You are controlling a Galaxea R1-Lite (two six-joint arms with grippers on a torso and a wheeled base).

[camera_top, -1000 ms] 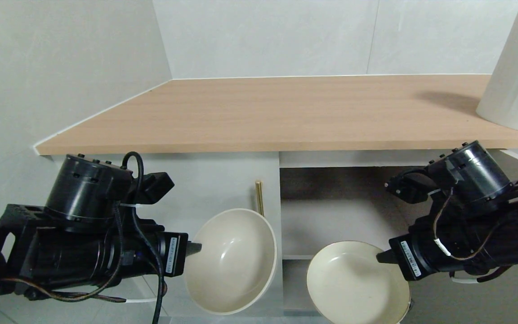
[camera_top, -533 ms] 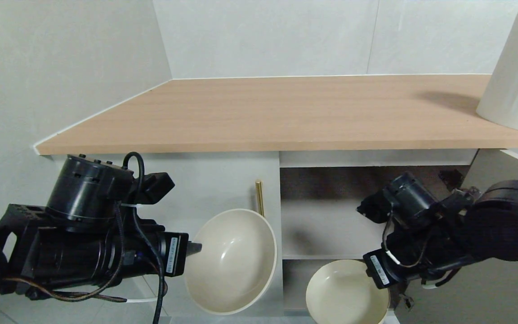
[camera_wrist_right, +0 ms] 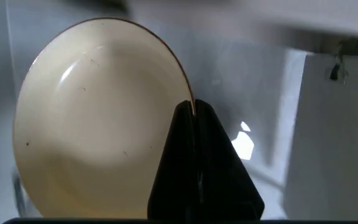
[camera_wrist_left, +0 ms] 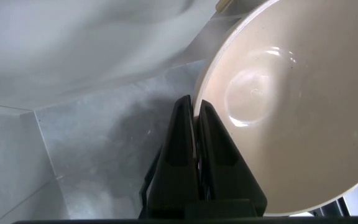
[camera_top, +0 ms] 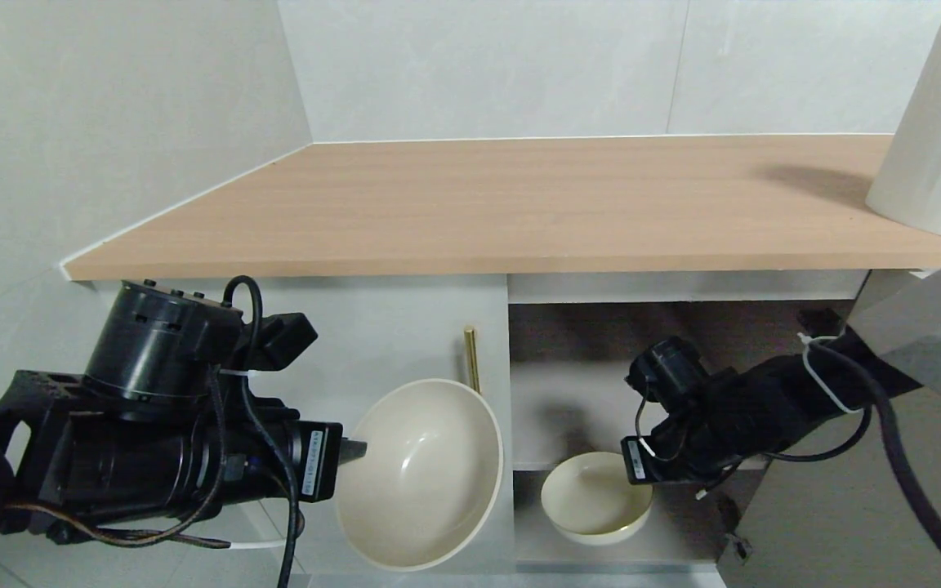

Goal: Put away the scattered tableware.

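Across the middle of the head view, a wooden table set against a pale tiled wall, with a white ribbed lampshade at the upper right edge. Under the tabletop at centre left, a closed white cabinet door with an upright brass handle. Just right of that, an open cabinet bay divided by a pale shelf. At the right edge, a grey open door swung outward, with the right arm reaching past it into the bay.

At lower left, the left hand, fingers pressed together on the left rim of the large bowl. Held in the air in front of the closed door, covering the foot of the brass handle. Tipped up on edge, hollow facing the camera and slightly upward, so the round rim reads as an oval running top to bottom. Cream, glossy, deep, plain inside.

At lower centre right, the right hand, clamped on the right rim of the small bowl. Held in front of the shelf's front edge. Nearly level, mouth upward, round with no long axis of its own. Cream, shallow, with a thin dark line along the rim. Cannot tell whether its base touches the bay floor.
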